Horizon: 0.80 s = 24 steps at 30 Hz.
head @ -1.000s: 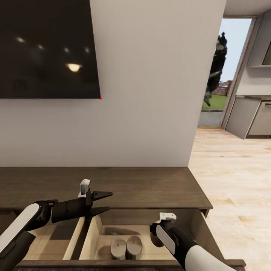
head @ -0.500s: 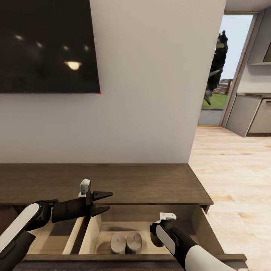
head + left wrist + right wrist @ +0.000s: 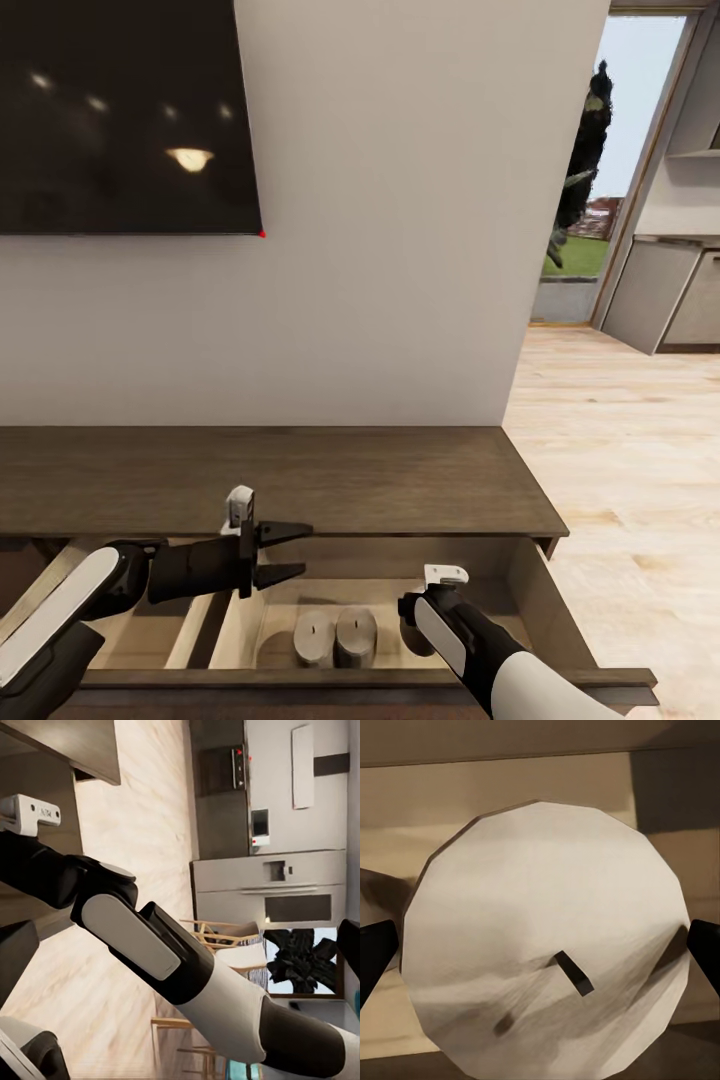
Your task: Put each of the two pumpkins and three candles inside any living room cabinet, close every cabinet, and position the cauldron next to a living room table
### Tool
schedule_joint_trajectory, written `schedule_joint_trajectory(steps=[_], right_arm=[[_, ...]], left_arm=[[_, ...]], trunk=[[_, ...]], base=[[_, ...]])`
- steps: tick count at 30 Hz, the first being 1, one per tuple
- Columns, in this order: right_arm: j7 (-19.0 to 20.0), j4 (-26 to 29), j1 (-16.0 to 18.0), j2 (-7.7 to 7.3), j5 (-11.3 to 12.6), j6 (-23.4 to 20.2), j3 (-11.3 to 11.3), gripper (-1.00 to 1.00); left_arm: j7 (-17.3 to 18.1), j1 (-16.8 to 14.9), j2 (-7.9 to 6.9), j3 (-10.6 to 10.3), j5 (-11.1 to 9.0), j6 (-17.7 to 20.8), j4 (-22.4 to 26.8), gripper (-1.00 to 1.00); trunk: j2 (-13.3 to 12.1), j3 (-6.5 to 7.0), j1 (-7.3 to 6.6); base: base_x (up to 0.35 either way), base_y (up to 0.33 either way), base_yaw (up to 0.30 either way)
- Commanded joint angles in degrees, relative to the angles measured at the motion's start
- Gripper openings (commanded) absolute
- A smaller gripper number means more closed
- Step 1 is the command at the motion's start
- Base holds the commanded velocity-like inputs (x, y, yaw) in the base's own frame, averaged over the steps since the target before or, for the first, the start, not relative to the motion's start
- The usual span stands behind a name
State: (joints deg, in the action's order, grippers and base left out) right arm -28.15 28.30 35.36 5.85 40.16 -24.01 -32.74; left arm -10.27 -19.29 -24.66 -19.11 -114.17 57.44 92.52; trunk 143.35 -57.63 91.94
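Left gripper (image 3: 288,551) shifted right, right gripper clamping round waxy candle (image 3: 547,960) — wick dark.

My right end effector (image 3: 408,628) sits behind its own wrist; I see the third candle (image 3: 547,960) with its sides hidden.

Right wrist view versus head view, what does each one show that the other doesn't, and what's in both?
Right wrist view alone: a close look onto the top of a pale candle with its dark wick, sitting between the right gripper's fingertips.

Head view alone: the dark screen, the cabinet's top, two candles standing in the drawer, the open left gripper, the doorway.

Both: the open drawer's light wooden interior.
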Motion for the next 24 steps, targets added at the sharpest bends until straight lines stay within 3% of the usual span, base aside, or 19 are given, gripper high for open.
schedule_joint_trajectory(steps=[1,8,24], right_arm=[[-0.4,0.1,0.1,-0.05,0.4,-0.2,-0.4,-1.00],[-0.4,0.1,0.1,-0.04,0.2,-0.2,-0.4,-1.00],[-0.5,0.1,0.1,-0.03,0.0,-0.1,-0.4,-1.00]], left_arm=[[-0.5,0.0,-0.04,-0.1,-0.6,0.0,0.0,1.00],[-0.5,0.0,-0.04,-0.1,-0.6,0.0,0.0,1.00],[-0.5,0.0,0.03,-0.1,-0.6,0.0,0.0,1.00]], trunk=[[0.0,-0.28,0.01],[0.1,-1.83,0.19],[0.1,-1.83,0.19]], base=[[0.000,0.000,0.000],[0.000,0.000,0.000],[0.000,0.000,0.000]])
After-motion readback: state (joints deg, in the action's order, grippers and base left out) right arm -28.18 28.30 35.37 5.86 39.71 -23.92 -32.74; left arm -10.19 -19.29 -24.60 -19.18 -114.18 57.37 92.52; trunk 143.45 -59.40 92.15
